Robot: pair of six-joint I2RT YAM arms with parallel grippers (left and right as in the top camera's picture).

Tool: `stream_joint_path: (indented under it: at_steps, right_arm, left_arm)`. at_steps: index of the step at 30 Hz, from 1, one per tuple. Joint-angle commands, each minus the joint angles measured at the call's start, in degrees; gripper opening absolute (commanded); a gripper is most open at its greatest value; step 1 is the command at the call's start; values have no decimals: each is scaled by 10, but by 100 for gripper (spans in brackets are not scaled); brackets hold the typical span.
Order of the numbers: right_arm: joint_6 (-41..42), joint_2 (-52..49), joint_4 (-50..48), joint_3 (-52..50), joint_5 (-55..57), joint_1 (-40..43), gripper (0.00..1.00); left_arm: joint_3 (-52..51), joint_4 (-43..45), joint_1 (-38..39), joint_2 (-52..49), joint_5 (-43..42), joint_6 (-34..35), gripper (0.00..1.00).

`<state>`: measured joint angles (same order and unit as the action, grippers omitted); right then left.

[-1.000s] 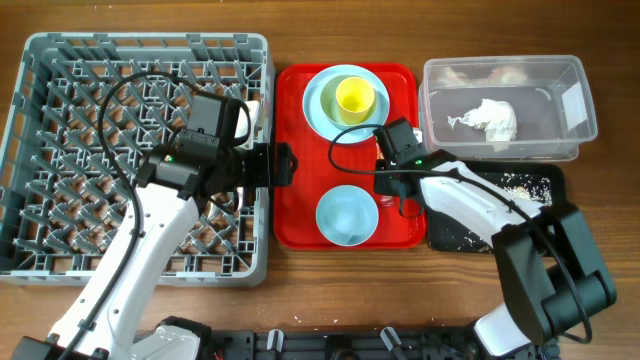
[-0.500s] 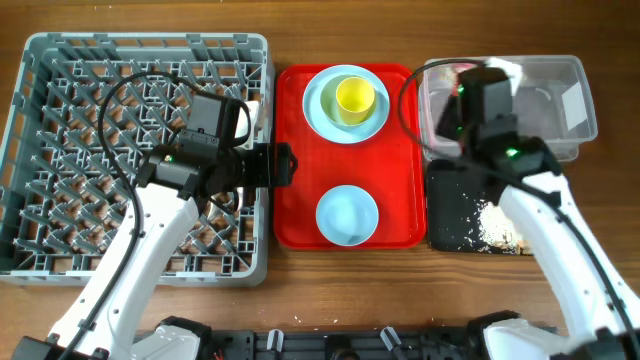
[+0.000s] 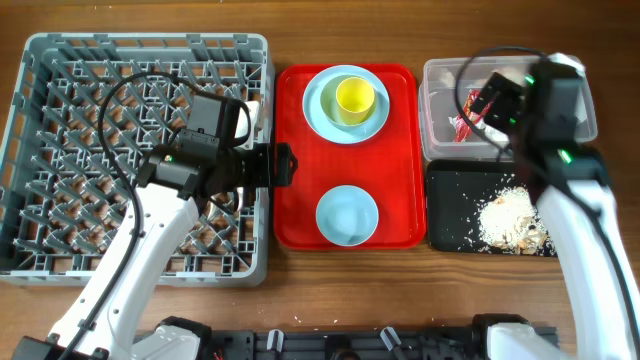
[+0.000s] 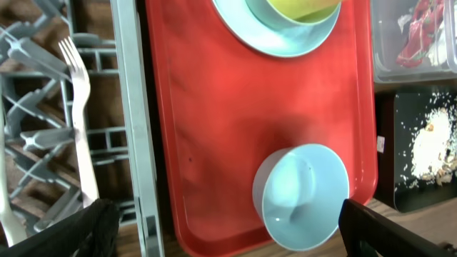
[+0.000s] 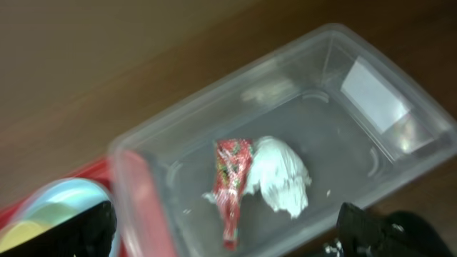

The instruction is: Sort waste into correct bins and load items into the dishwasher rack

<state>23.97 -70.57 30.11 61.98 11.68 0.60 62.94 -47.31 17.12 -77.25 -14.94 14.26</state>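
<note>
My right gripper (image 5: 225, 239) hangs open over the clear tub (image 3: 583, 110). Below it, the red snack wrapper (image 5: 232, 185) lies loose beside the white napkin (image 5: 282, 175); the wrapper (image 3: 465, 125) also shows from overhead. Beige food scraps (image 3: 510, 215) are piled in the black tray (image 3: 455, 215). My left gripper (image 4: 228, 235) stands open and empty over the rack's right side at the left edge of the red tray (image 4: 214, 107), with the pale blue bowl (image 4: 303, 196) further into the tray. The yellow cup (image 3: 354, 97) sits on the blue plate (image 3: 315, 112). A cream fork (image 4: 78, 121) rests in the grey rack (image 3: 60, 45).
The rack fills the left of the table, the red tray sits in the middle, and the tub and black tray stand at the right. My left arm reaches across the rack's right side. Bare wood shows along the front edge.
My right arm swung from the red tray's right edge to above the clear tub and its jaws opened; the red wrapper now lies in the tub. The left arm has not moved.
</note>
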Motion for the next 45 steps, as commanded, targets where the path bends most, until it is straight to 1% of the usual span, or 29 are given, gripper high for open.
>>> stream_joint_path:
  at_steps: [1, 2, 8, 10, 12, 16, 22, 45]
  right_arm:
    - [7, 155, 83, 0, -37, 2, 99]
    - [14, 210, 116, -1, -37, 2, 100]
    - [17, 449, 247, -1, -34, 2, 100]
    - [17, 525, 292, -1, -7, 2, 100]
    - [17, 549, 305, -1, 0, 2, 100]
    - [23, 554, 344, -2, -2, 2, 100]
    - [62, 554, 386, -2, -6, 2, 100]
    - [62, 554, 386, -2, -6, 2, 100]
  left_arm:
    - [8, 2, -4, 4, -5, 3, 100]
    - [8, 2, -4, 4, -5, 3, 100]
    - [8, 2, -4, 4, -5, 3, 100]
    - [8, 2, -4, 4, -5, 3, 100]
    - [8, 2, -4, 4, -5, 3, 100]
    - [8, 2, -4, 4, -5, 3, 100]
    - [8, 2, -4, 4, -5, 3, 100]
    - [8, 2, -4, 4, -4, 3, 100]
